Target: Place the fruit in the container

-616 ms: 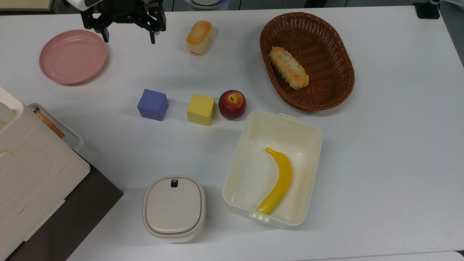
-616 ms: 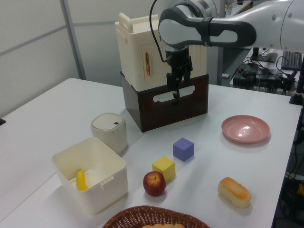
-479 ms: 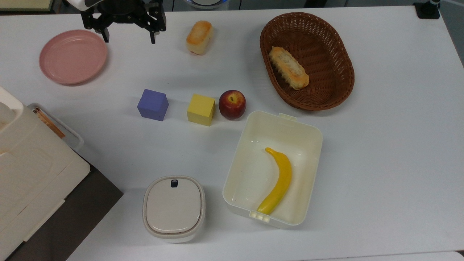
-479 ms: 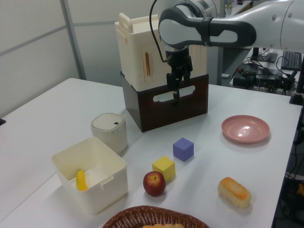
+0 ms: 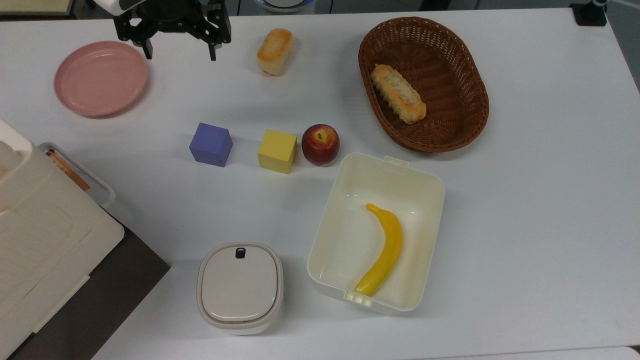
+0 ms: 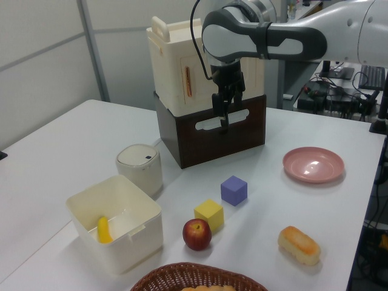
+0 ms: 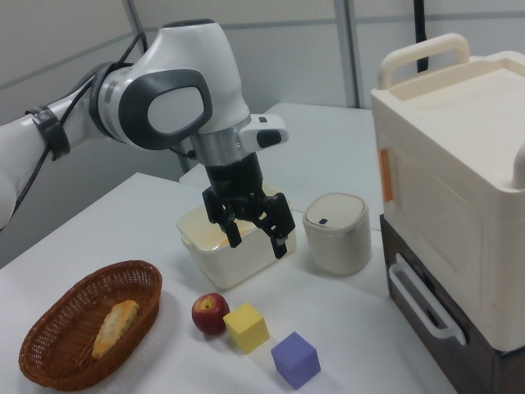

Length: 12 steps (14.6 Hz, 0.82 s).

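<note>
In the top view, the apple (image 5: 320,144) sits at table (image 5: 525,210) centre, touching the yellow cube (image 5: 277,151) at its nine o'clock. The tub (image 5: 425,182) lies at five o'clock, holding the banana (image 5: 384,250); the basket (image 5: 465,75) at two o'clock.

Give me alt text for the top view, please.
A dark-red apple sits on the white table just beyond a corner of the open cream tub, which holds a banana. The open gripper hangs far off, near a pink plate.
</note>
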Motion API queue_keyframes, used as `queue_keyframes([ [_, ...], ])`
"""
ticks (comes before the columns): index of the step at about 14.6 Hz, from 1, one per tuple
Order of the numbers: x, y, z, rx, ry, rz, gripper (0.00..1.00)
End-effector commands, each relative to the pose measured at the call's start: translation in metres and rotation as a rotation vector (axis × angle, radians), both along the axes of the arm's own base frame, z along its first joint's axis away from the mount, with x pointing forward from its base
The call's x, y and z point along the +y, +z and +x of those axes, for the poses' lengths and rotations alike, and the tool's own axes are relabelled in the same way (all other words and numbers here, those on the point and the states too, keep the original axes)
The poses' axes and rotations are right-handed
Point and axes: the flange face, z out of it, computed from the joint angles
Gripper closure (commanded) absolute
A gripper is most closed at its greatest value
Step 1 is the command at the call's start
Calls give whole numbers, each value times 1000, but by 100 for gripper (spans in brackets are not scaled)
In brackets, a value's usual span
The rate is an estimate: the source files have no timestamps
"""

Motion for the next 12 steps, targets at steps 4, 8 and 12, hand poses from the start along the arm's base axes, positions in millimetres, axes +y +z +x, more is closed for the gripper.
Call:
queue_keyframes([
  [4, 14, -7, -3, 28, 40, 29, 0],
  [8, 28, -17, -1, 50, 66, 31, 0],
  [12, 63, -41, 4, 109, 191, 35, 0],
])
